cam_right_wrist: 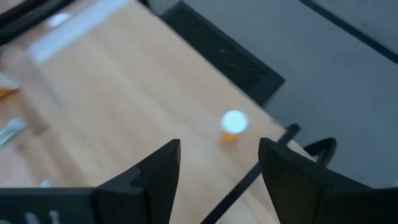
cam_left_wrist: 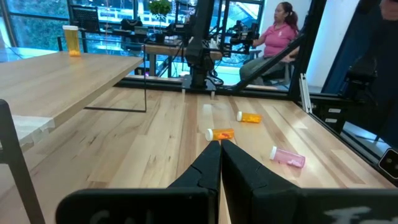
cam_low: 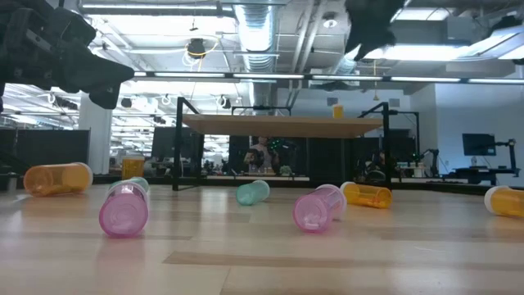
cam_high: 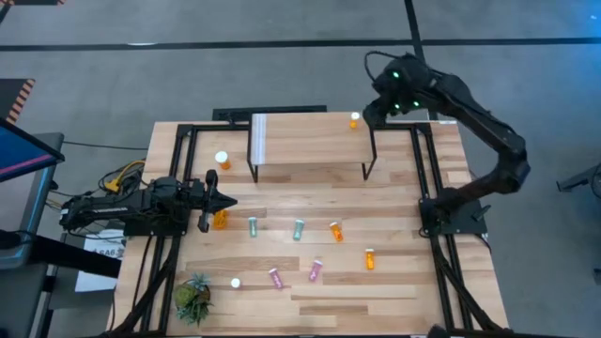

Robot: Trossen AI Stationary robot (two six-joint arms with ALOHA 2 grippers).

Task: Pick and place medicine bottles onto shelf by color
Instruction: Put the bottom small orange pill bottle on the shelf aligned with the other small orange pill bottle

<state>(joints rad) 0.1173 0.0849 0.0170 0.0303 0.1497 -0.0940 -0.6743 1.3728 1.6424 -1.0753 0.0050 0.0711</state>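
orange bottle (cam_right_wrist: 233,124) upright on shelf (cam_high: 310,141), apparently just beneath raised, open right tool (cam_right_wrist: 219,163).

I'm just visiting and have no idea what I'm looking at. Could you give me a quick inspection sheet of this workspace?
Surface: wooden table.
Job's things: shelf with one orange bottle upright at its corner; other bottles on the table, most lying down.
Clutter: small plant.
Grippers: left gripper shut, empty, above the table; right gripper open, empty, above the orange bottle.
Cables: bundle beside the left arm.
Surroundings: seated person beyond the table.
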